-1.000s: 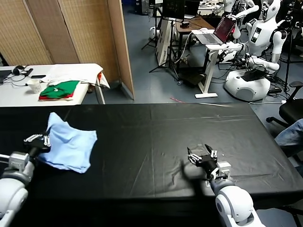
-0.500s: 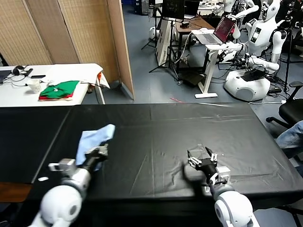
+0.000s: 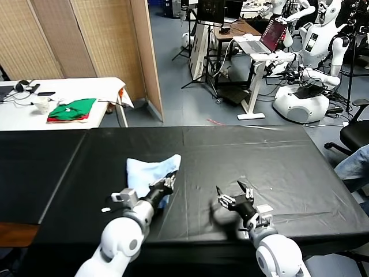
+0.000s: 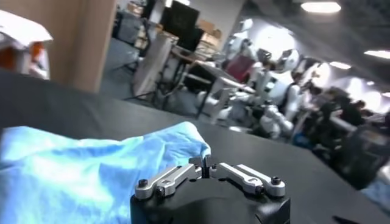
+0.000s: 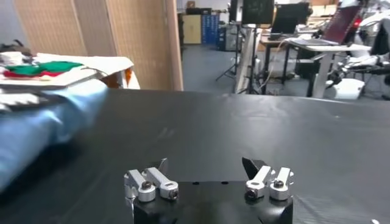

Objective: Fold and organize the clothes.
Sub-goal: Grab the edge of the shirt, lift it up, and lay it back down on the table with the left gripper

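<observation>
The pale blue T-shirt (image 3: 149, 172) hangs from my left gripper over the black table (image 3: 271, 150), left of the middle. My left gripper (image 3: 168, 183) sits at the shirt's right edge, shut on a fold of it. In the left wrist view the fingertips (image 4: 204, 162) meet against the blue cloth (image 4: 85, 167), which spreads out behind them. To the right of the shirt, my right gripper (image 3: 233, 197) hovers low over bare table, open and holding nothing. The right wrist view shows its fingers (image 5: 206, 165) wide apart, with the T-shirt (image 5: 36, 125) off to one side.
A white side table (image 3: 17, 115) at the back left holds folded green-and-red garments (image 3: 72, 109), a white cloth (image 3: 92, 88) and a cup (image 3: 41, 104). Wicker screens (image 3: 86, 40) stand behind it. Desks and other robots (image 3: 314, 52) fill the far room.
My left gripper has swept from the table's left end toward the middle, carrying the blue T-shirt with it. The right gripper has shifted slightly left and stays open.
</observation>
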